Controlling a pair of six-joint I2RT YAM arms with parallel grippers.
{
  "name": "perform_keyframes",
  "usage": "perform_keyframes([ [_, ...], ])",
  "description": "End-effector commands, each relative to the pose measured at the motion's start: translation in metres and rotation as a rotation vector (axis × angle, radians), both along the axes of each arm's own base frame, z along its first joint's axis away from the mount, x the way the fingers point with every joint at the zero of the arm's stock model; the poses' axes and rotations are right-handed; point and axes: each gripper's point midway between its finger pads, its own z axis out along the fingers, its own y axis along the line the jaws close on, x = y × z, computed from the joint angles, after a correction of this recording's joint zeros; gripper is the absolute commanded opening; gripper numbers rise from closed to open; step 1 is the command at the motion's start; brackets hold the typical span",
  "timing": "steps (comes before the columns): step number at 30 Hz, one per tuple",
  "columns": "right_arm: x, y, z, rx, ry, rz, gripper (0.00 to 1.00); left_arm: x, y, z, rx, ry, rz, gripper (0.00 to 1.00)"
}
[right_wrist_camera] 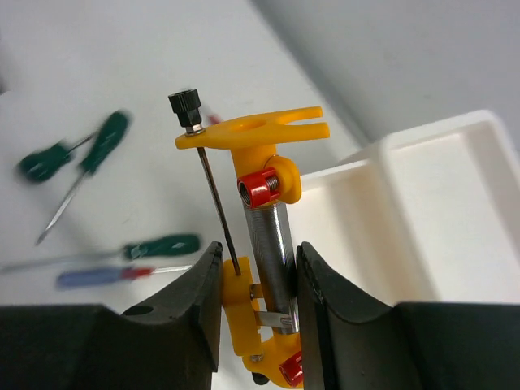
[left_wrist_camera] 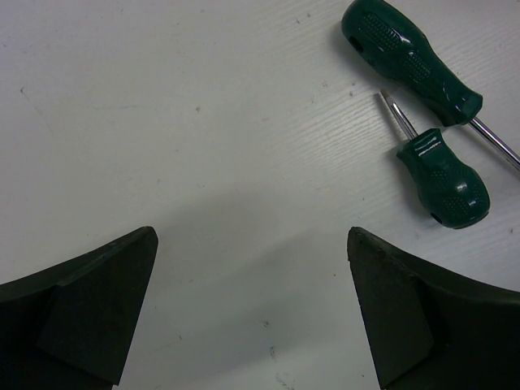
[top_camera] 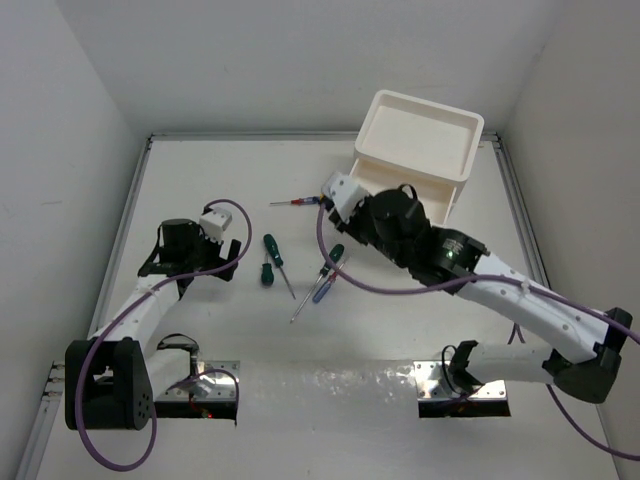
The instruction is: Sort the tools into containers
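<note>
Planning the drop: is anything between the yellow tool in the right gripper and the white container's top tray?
Nothing visible does. The right gripper holds the yellow tool beside the white container; only the tray's own rim lies ahead.

The tool [right_wrist_camera: 268,236] is yellow-orange with red caps, silver barrel, black knob. The long screwdriver [left_wrist_camera: 410,57] and stubby screwdriver [left_wrist_camera: 445,183] have dark green dimpled handles.

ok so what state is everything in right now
left gripper, open, empty
right gripper, shut on yellow tool
green screwdrivers, lying flat on table
red screwdriver, lying flat
blue screwdriver, lying flat
drawer stack, tray top empty, drawers unclear
</note>
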Motion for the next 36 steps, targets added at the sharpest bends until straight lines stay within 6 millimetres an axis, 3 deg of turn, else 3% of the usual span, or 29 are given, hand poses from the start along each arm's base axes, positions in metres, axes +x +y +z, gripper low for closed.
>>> perform_keyframes([
  [1,0.056,-0.033,0.036,-0.069,-0.102,-0.228,0.00,0.014,-0.003,0.019,-0.004,-0.071,-0.013,1.00],
  [3,0.086,-0.045,0.030,-0.112,-0.046,-0.261,0.00,0.014,-0.003,0.020,-0.005,-0.072,-0.012,1.00],
  [5,0.104,-0.055,0.026,-0.197,-0.068,-0.277,0.00,0.014,-0.002,0.019,-0.002,-0.071,-0.009,1.00],
  [6,0.113,-0.057,0.016,-0.268,-0.070,-0.290,0.00,0.013,-0.002,0.019,-0.003,-0.072,-0.011,1.00],
  [9,0.123,-0.059,-0.005,-0.412,-0.044,-0.273,0.00,0.013,-0.003,0.019,-0.004,-0.072,-0.014,1.00],
  [14,0.126,-0.066,-0.027,-0.446,0.009,-0.260,0.00,0.013,-0.003,0.018,-0.005,-0.070,-0.018,1.00],
  [20,0.127,-0.091,-0.031,-0.436,0.016,-0.315,0.00,0.013,-0.004,0.018,-0.006,-0.069,-0.023,1.00],
  [26,0.125,-0.098,-0.042,-0.444,0.056,-0.306,0.09,0.013,-0.004,0.018,-0.007,-0.070,-0.027,1.00],
  [29,0.125,-0.099,-0.044,-0.452,0.061,-0.314,0.16,0.013,-0.005,0.018,-0.007,-0.070,-0.028,1.00],
  [34,0.125,-0.104,-0.037,-0.448,0.062,-0.339,0.72,0.013,-0.004,0.018,-0.007,-0.070,-0.027,1.00],
  [36,0.125,-0.105,-0.031,-0.445,0.055,-0.353,0.75,0.013,-0.004,0.018,-0.007,-0.068,-0.027,1.00],
])
